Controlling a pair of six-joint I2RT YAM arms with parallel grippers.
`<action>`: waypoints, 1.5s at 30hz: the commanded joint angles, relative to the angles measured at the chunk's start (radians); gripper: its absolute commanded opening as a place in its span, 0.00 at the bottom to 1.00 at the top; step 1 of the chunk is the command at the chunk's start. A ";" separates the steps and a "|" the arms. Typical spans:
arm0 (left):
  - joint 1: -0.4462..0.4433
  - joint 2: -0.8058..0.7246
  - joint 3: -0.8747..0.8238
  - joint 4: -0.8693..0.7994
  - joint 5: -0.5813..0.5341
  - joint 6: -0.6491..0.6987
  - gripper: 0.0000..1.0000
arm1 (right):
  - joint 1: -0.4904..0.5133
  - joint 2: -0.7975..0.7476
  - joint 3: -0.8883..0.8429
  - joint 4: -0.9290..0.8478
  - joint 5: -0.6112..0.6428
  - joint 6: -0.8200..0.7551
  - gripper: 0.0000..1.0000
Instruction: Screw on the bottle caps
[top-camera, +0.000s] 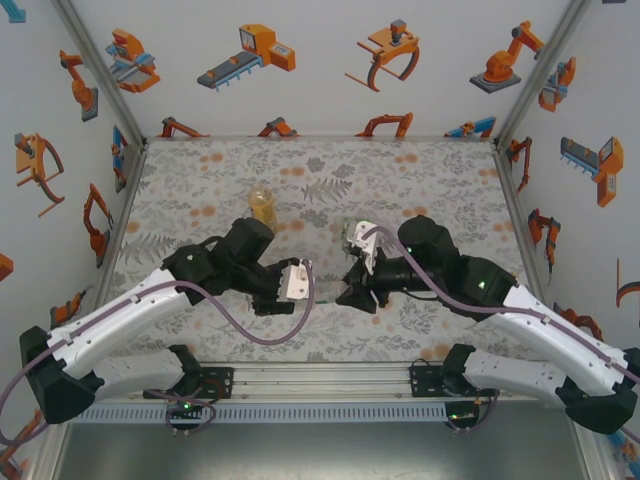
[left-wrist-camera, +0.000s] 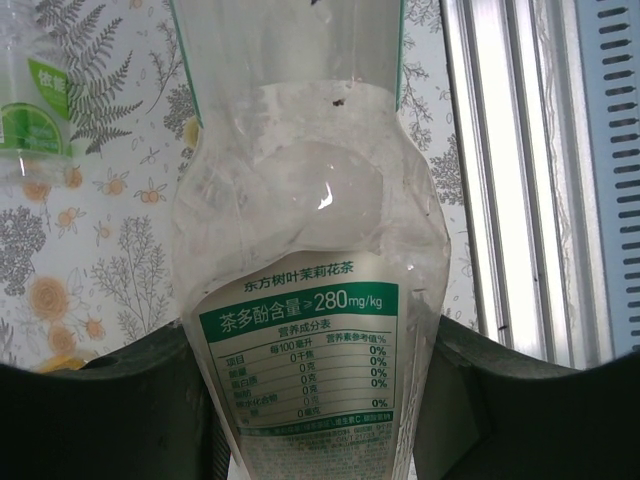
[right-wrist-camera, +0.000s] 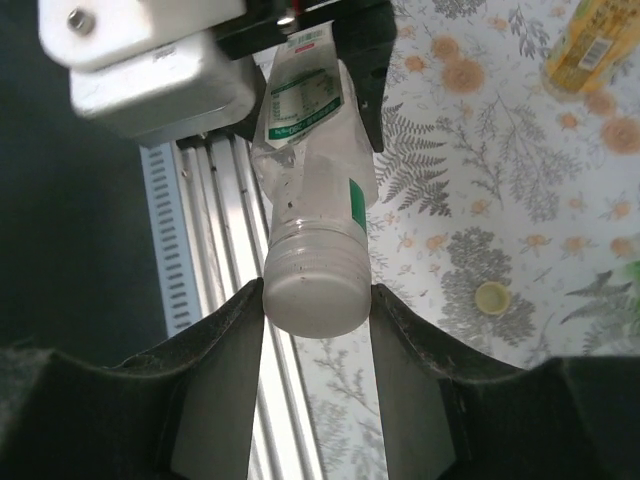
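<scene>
A clear, crumpled bottle (left-wrist-camera: 310, 220) with a green-and-white label hangs tilted between my two grippers above the table's near edge. My left gripper (left-wrist-camera: 315, 345) is shut on its labelled lower end. A white cap (right-wrist-camera: 312, 290) sits on the bottle's neck (right-wrist-camera: 310, 235), and my right gripper (right-wrist-camera: 315, 298) is shut on that cap, with a finger touching each side. From above, the left gripper (top-camera: 298, 283) and right gripper (top-camera: 350, 290) face each other closely. A pale yellow-green cap (right-wrist-camera: 491, 297) lies loose on the floral cloth.
A bottle of yellow drink (top-camera: 262, 205) stands behind the left arm. Another clear bottle with a green label (top-camera: 350, 232) stands by the right arm's wrist. The aluminium rail (top-camera: 320, 378) runs along the near edge, below the held bottle.
</scene>
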 joint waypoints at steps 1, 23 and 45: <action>-0.006 -0.020 -0.005 0.074 0.014 0.009 0.00 | -0.012 -0.009 -0.028 0.114 0.048 0.260 0.00; -0.012 -0.073 -0.043 0.151 -0.029 -0.007 0.00 | -0.129 0.024 -0.086 0.184 0.022 1.143 0.10; -0.014 -0.056 -0.042 0.148 -0.032 -0.011 0.00 | -0.129 -0.099 0.047 -0.008 0.205 0.655 0.70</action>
